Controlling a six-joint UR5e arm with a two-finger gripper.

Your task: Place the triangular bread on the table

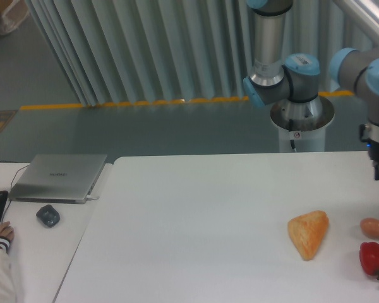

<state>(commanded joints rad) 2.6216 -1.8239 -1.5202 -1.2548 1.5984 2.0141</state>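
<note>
Camera: triangular bread mid-table.

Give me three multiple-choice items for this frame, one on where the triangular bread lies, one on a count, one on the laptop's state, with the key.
1. Where does the triangular bread lie?
A. On the white table, left of the egg
B. On the closed laptop
C. Between the gripper's jaws

2. How many food items rest on the table?
A. One
B. Three
C. Five

3. What state is the laptop in?
A. Open, screen lit
B. Lid shut, lying flat
C. Standing on edge

Key:
1. A, since the bread sits bare on the tabletop, with the egg to its right and nothing touching it.
2. B, since only the bread, the egg and the red bell pepper are there.
3. B, since the grey lid lies flat on the side desk near the mouse.
</note>
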